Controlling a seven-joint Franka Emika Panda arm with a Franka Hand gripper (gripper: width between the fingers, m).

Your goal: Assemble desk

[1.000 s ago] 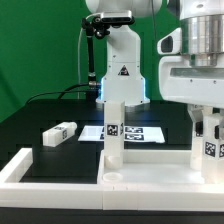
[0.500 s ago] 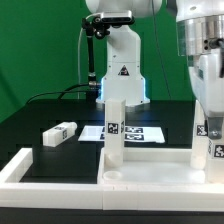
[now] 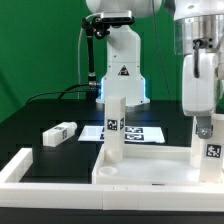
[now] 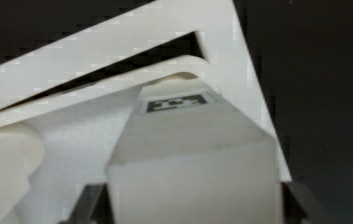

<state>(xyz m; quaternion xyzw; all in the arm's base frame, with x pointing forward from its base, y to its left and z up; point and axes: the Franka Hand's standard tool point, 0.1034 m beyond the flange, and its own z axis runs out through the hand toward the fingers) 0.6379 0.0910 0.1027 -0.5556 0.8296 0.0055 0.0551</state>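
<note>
Two legs stand upright; half-closed fingers [image 4: 95,205] grip the third leg [image 3: 211,152], exterior view's right; it probably needs screwing down.

wrist view | gripper [image 4: 194,205] dark fingers [image 4: 93,203] set against both sides of white leg [image 4: 191,150] | tag [image 4: 178,102] at leg's far end | tabletop [image 4: 16,150] beneath | black table [image 4: 324,60] beyond
</note>
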